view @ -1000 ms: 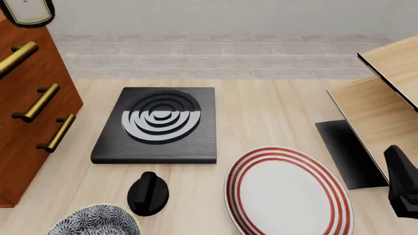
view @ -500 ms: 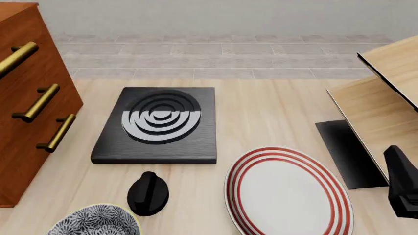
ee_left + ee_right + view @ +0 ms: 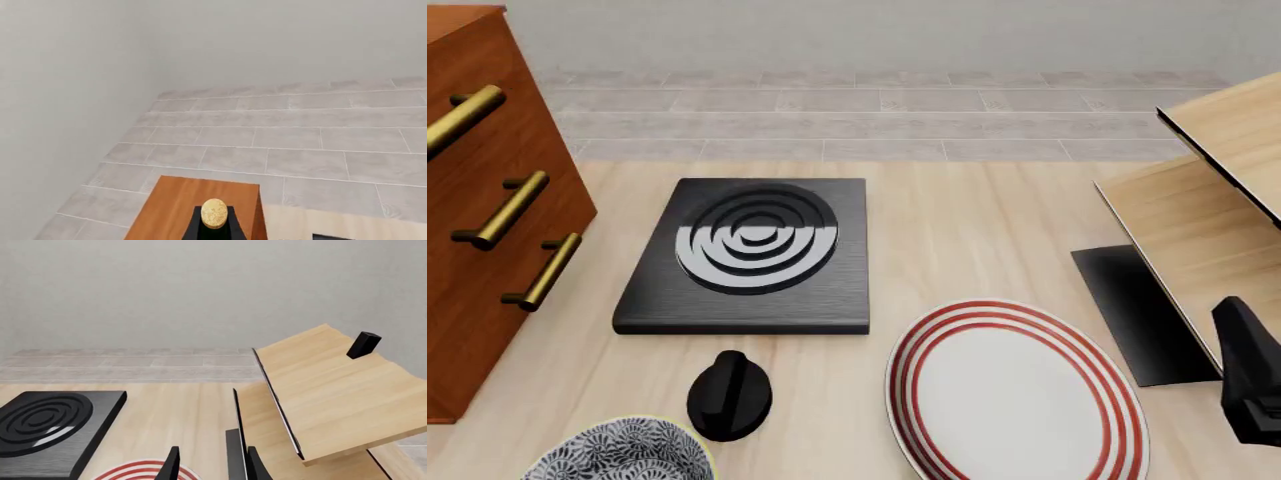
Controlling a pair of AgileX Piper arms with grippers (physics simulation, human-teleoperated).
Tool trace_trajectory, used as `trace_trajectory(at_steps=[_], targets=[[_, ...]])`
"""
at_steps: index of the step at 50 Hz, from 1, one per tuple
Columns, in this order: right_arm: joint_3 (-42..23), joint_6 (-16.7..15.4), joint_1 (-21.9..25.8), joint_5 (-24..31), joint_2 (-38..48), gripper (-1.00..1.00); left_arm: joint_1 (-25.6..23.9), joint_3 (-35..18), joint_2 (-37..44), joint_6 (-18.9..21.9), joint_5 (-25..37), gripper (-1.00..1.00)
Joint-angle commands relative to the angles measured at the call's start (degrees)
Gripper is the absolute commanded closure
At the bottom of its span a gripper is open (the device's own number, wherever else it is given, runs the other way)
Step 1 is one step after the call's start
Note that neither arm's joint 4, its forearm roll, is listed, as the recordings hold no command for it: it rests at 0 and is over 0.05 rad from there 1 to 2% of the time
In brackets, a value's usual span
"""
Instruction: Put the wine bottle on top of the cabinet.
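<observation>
Showing the left end effector grasping the cork-topped dark wine bottle upright, directly above the reddish-brown wooden cabinet top.

No readable text, labels, brand marks, numbers or signs in any view. Only patterns: concentric rings on black slab, red stripes on plate, speckled print on bowl. Wine bottle shows cork only, label hidden.
</observation>
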Motion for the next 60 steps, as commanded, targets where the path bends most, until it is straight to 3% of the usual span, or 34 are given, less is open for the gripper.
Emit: trace_trajectory(at_steps=[1, 16, 34, 35, 60], targets=[[0.2, -0.1, 0.0, -0.2, 0.0, -1.00, 5.6, 7.1, -1.0, 1.6, -5.9, 1.00], [0.7, -0.2, -0.1, -1.0, 0.0, -1.00, 7.3, 22.0, -4.3, 2.1, -14.2, 1.00], [0.3, -0.3, -0.2, -0.8, 0.0, -1.00, 7.7, 28.7, -6.1, 1.8, -17.5, 1.00], [0.3, -0.2, -0.2, -0.8, 0.0, -1.00, 7.6, 28.7, -6.1, 1.8, -17.6, -1.00], [0.2, -0.4, -0.3, -0.7, 0.0, -1.00, 6.5, 31.7, -9.9, 3.6, -19.9, -1.00]])
